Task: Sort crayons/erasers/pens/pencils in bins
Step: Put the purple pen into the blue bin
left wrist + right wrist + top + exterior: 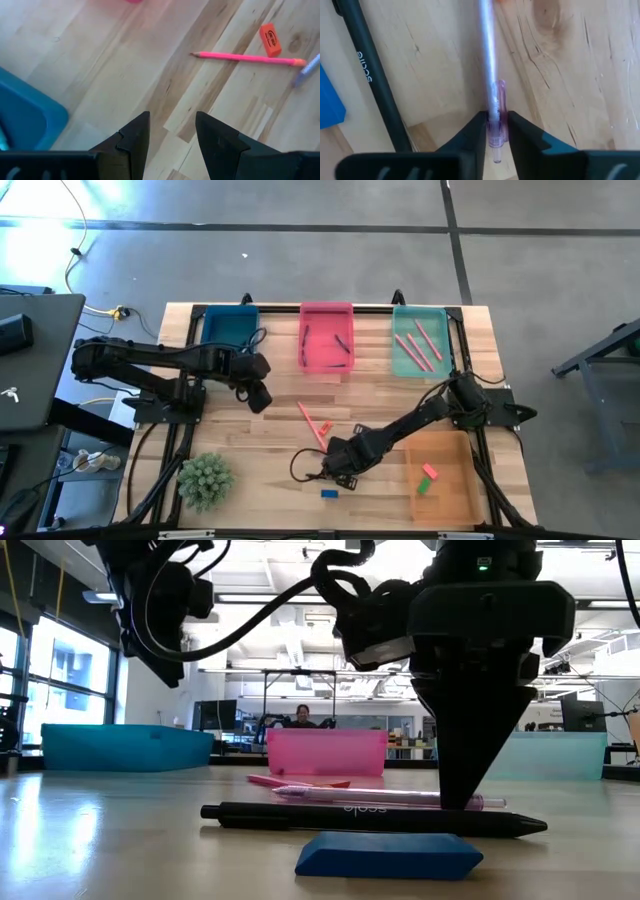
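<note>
A translucent purple pen (490,60) lies on the wooden table (270,445) with my right gripper (496,131) shut on it, fingers pointing down (462,795). Beside it lie a black pen (370,817) and a blue eraser (390,855). A pink pencil (245,58) and an orange-pink eraser (270,40) lie flat farther back. My left gripper (172,135) hangs open above bare table near the dark blue bin (230,325). The pink bin (327,335) holds dark pens, the teal bin (418,340) salmon sticks, and the orange bin (440,475) a pink and a green eraser. My right gripper pinches the purple pen between its two fingers at the clear clip end (498,107). The fingers come from above, pointing down, and lie across the pen. The pen rests flat on the table along its whole length (390,798).
A small green potted plant (205,480) stands at the near left of the table. The black pen (370,75) and the blue eraser (327,105) lie close beside my right gripper. A person (302,718) sits in the room beyond the pink bin.
</note>
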Controlling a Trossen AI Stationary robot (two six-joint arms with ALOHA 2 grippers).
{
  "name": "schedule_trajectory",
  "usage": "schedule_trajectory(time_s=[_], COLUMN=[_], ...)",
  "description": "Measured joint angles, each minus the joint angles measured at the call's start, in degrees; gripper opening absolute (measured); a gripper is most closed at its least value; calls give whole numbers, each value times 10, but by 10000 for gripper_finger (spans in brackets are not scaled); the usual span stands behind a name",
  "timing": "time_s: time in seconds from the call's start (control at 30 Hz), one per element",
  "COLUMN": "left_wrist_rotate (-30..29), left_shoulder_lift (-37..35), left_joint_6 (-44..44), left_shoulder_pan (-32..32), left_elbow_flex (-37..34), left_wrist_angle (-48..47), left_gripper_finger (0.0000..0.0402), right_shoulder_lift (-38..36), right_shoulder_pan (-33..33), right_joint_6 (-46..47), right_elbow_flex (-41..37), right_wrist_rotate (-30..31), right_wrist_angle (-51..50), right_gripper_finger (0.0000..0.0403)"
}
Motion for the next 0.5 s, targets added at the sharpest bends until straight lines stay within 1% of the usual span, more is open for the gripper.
schedule_trajectory(time_s=[0.2, 0.3, 0.37, 0.5], left_wrist_rotate=[0, 3, 15, 37], left_shoulder_lift=[0, 0, 0, 0], left_joint_6=[0, 0, 0, 0], left_shoulder_pan=[-7, -9, -9, -9], left_elbow_flex=[0, 0, 0, 0], left_wrist_angle=[0, 0, 0, 0], left_gripper_finger=[149, 149, 149, 149], right_shoulder_lift=[0, 0, 1, 4], right_shoulder_pan=[0, 0, 0, 2], right_joint_6=[-1, -1, -5, -29], right_elbow_flex=[-1, -1, 5, 40], right_wrist_rotate=[-1, -2, -9, -10], right_wrist_angle=[-1, -1, -7, -40], right_gripper_finger=[30, 25, 24, 23])
